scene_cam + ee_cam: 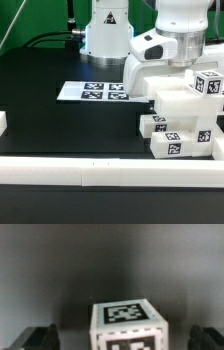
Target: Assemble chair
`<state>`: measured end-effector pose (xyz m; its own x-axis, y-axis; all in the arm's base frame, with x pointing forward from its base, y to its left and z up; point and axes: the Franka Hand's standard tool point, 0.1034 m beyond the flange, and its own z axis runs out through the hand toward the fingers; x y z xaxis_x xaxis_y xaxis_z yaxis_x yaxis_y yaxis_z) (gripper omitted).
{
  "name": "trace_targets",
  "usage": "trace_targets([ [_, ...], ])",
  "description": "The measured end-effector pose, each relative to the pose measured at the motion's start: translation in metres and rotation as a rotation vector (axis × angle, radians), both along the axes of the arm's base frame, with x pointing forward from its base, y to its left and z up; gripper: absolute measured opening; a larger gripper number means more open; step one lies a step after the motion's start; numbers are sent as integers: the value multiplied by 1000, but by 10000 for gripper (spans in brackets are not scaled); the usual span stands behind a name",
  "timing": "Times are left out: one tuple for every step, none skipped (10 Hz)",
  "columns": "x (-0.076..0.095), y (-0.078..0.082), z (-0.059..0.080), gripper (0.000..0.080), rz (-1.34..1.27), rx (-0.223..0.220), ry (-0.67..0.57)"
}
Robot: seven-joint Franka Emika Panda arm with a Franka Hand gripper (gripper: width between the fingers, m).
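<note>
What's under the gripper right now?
The open gripper hangs over a white tagged block, between its fingers in the wrist view. Black table lies beyond. The block's base is hidden.

We see the chair parts clustered at the right of the exterior frame on the worktop, the marker board lying left of them toward centre. The border rail runs across the lower frame before them. A tagged cube sits upper right, beside the arm.

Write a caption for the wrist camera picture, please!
Open gripper hovering over a white tagged chair piece on the dark table.
</note>
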<state>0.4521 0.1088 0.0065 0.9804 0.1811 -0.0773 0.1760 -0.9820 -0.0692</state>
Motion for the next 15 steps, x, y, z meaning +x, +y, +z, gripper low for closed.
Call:
trace_targets([
  [0, 0, 0, 649, -1, 0, 0],
  [0, 1, 0, 525, 0, 0, 1],
  [0, 1, -1, 386, 0, -1, 1],
  [-1, 1, -1, 386, -1, -1, 1],
  [0, 0, -1, 275, -1, -1, 1],
  [0, -1, -1, 276, -2, -1, 1],
  [1, -3, 0, 276, 9, 0, -1],
  [3, -10, 3, 276, 15, 4, -8],
  [6, -14, 12, 276, 6, 9, -7],
  [7, -15, 27, 276, 2, 17, -2],
  [8, -16, 45, 276, -2, 26, 7],
  [9, -17, 61, 277, -7, 34, 17],
  [12, -18, 85, 277, -2, 42, 43],
  [17, -19, 105, 277, -3, 53, 69],
  [24, -19, 124, 277, -9, 60, 81],
])
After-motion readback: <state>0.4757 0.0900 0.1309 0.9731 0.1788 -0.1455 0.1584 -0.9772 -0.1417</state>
